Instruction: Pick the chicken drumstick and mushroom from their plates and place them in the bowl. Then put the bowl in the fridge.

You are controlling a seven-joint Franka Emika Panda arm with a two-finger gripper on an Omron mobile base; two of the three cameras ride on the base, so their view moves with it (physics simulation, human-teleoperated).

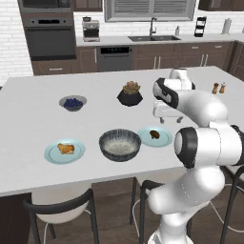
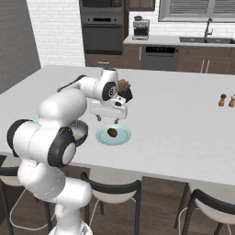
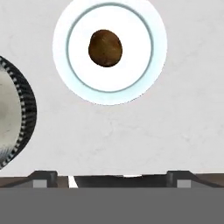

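While the tool (image 2: 107, 120) hangs spread above the surface (image 2: 183, 124), the mushroom (image 3: 105, 48) (small, rounded, probably light and rather slippery) sits mid-plate (image 3: 144, 78) beside the bowl (image 1: 119, 144), best pinched across its widest middle.

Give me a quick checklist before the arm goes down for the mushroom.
1. Gripper jaws open: ok.
2. Mushroom lying on its plate, nothing over it: ok.
3. Jaws directly above the mushroom: not ok, in the hand view it sits ahead of them.
4. Bowl upright beside that plate, holding a pale, rice-like grain: ok.
5. Chicken drumstick on the other plate: ok.
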